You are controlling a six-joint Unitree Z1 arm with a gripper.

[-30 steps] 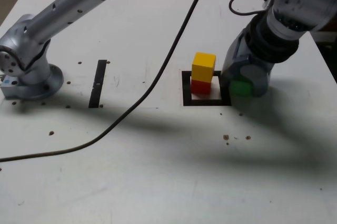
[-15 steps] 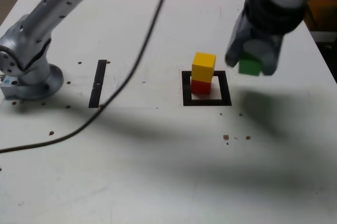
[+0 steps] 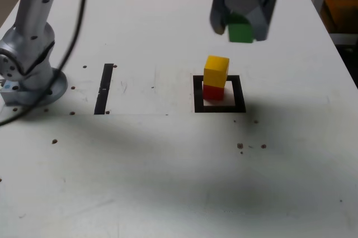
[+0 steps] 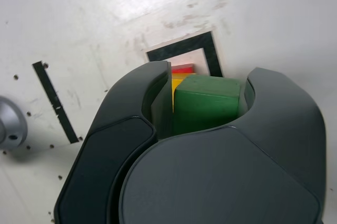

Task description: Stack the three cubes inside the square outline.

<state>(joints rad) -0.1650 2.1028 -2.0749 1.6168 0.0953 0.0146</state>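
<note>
Holding matte green cube (image 3: 240, 32) between smooth, rounded jaws, above pale table (image 3: 140, 165). Below, leaving plain-faced yellow cube (image 3: 216, 70) stacked on red cube (image 3: 213, 93) within black-taped square outline (image 3: 220, 109).

in the exterior view the smooth grey curved gripper (image 3: 240, 30) is blurred and the top edge cuts off its wrist, while in the wrist view the matte green cube (image 4: 206, 103) and a grey finger hide most of the plain yellow cube (image 4: 180, 79).
</note>
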